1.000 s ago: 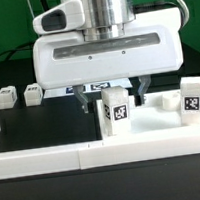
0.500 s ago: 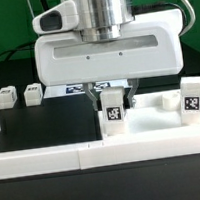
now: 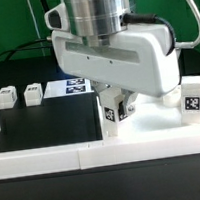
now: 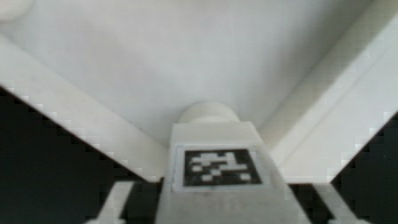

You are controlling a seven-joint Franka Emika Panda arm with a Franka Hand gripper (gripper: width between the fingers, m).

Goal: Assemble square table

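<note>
**Item 1: held leg** [image 3: 114,114] [image 4: 219,150]. Small white block with a black-and-white tag. It is upright with its long axis vertical, and the tag faces the exterior camera. Its lower end points down at the slab, near the slab's corner on the exterior view's left. In the wrist view its rounded far end points into the angle where two raised rims meet. Whether it is seated in a socket cannot be told.

**Item 2: gripper** [image 3: 114,110] [image 4: 215,200]. Clenched on the held leg, one finger on each side. Its body is turned at a slant over the slab.

**Item 3: square tabletop slab** [image 3: 160,127] [image 4: 214,45]. White, lying flat, with its rim uppermost.

**Item 4: standing leg** [image 3: 192,95]. Upright on the exterior view's right, on the slab, with its tag facing the camera.

**Item 5: first loose leg** [image 3: 4,97] and **second loose leg** [image 3: 32,93]. They lie side by side but apart on the black table [image 3: 45,119], well to the exterior view's left.

**Item 6: marker board** [image 3: 71,86]. Flat on the table behind the gripper and partly hidden by it.

**Item 7: border rail** [image 3: 45,163]. Long and white, running along the front edge.
</note>
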